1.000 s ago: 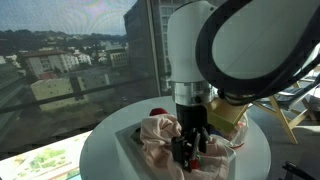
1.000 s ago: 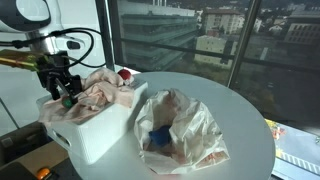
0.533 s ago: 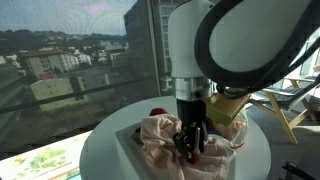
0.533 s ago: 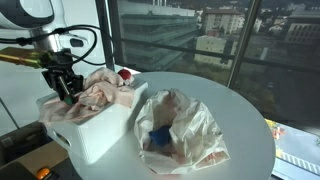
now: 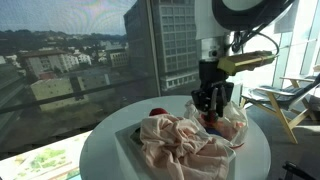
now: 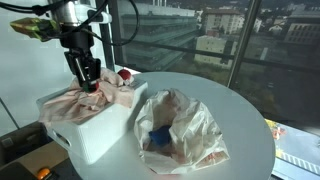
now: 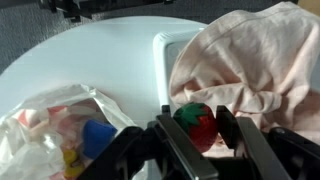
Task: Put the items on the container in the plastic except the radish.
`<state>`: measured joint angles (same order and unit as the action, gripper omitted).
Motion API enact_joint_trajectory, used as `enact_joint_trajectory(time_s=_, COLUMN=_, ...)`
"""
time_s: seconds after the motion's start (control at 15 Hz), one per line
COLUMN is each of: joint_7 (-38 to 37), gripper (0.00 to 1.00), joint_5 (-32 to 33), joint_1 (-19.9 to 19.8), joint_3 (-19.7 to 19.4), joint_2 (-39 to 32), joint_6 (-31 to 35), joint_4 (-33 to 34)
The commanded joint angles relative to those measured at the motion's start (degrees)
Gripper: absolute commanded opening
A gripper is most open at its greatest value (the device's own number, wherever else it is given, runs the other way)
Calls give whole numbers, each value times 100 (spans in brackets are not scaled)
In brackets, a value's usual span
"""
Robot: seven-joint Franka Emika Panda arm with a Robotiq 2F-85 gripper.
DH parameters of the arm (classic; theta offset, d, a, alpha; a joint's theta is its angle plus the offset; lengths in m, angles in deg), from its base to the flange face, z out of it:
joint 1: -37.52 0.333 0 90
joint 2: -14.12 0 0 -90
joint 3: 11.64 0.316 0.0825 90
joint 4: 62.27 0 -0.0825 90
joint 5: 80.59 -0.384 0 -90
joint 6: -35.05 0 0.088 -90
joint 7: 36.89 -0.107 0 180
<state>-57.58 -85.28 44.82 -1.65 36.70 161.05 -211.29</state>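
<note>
One small red round piece with a green top (image 7: 197,128) is clenched in the tool (image 7: 197,118), held above the crumpled pale pink cloth (image 7: 250,60) in the deep white box (image 6: 95,130). That height probably lets it clear the rim toward the glossy see-through bag (image 6: 185,125) just beside the box on the table (image 6: 245,115). A dark red leafy radish (image 6: 123,73) lies at the box's far corner, excluded.

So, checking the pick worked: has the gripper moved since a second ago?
Yes: the gripper, shut on a red piece, rose off the cloth and shifted right along the box.
</note>
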Motion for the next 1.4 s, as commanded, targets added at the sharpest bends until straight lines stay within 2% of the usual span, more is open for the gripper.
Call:
enact_joint_trajectory(time_s=0.0, joint_7=-401, gripper=24, joint_5=47, joint_1=-495, joint_3=-170, joint_2=-186, joint_6=197, joint_4=-131)
enact_joint_trajectory(time_s=0.13, joint_7=-534, gripper=25, joint_5=130, joint_1=-749, joint_3=-244, joint_2=-481, joint_6=576, joint_4=-160)
enact_joint_trajectory(time_s=0.4, joint_7=-717, gripper=25, joint_5=525, joint_1=-1118, joint_3=-323, joint_2=-1453, joint_6=1835, joint_4=48)
enact_joint_trajectory(time_s=0.53, joint_7=-1159, gripper=24, joint_5=1095, joint_1=-1317, joint_3=-365, joint_2=-1921, joint_6=2280, joint_4=182)
enact_joint_trajectory(time_s=0.67, joint_7=-1955, gripper=24, joint_5=2129, joint_1=-1470, joint_3=-468, joint_2=-2329, joint_6=2581, joint_4=338)
enact_joint_trajectory(time_s=0.87, joint_7=-2965, gripper=23, joint_5=3491, joint_1=-1297, joint_3=-920, joint_2=-2815, joint_6=2765, joint_4=674)
enact_joint_trajectory(time_s=1.0, joint_7=-3315, gripper=25, joint_5=3866, joint_1=-1130, joint_3=-1189, joint_2=-3105, joint_6=2822, joint_4=883)
enact_joint_trajectory(time_s=1.07, joint_7=-3350, gripper=73, joint_5=3828, joint_1=-1054, joint_3=-1267, joint_2=-3177, joint_6=2935, joint_4=907)
enact_joint_trajectory(time_s=1.13, joint_7=-3204, gripper=74, joint_5=3536, joint_1=-998, joint_3=-1272, joint_2=-3178, joint_6=3084, joint_4=855)
enact_joint_trajectory(time_s=1.33, joint_7=-2938, gripper=96, joint_5=3083, joint_1=-758, joint_3=-1255, joint_2=-2893, joint_6=3434, joint_4=536)
